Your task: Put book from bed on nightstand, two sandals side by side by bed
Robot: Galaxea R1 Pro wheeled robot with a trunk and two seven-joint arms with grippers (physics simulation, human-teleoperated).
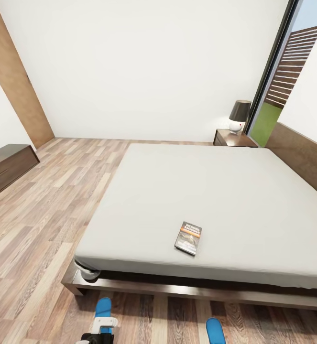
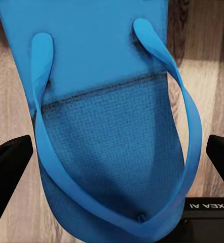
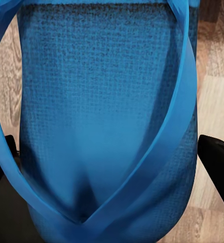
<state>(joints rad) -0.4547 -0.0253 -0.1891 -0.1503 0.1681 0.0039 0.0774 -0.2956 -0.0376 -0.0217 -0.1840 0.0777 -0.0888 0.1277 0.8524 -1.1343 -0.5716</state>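
The book, dark with an orange band, lies flat on the grey mattress of the bed near its near side edge. Two blue sandals lie on the wood floor in front of the bed frame, one at the left and one at the right, well apart. My left gripper is open just above the left sandal, with a black finger on each side of the sole. My right gripper is open and straddles the right sandal very closely. A nightstand stands at the bed's far corner.
A lamp stands on the nightstand beside the tall window. A long low dark cabinet runs along the left wall. The headboard is at the right. Open plank floor lies left of the bed.
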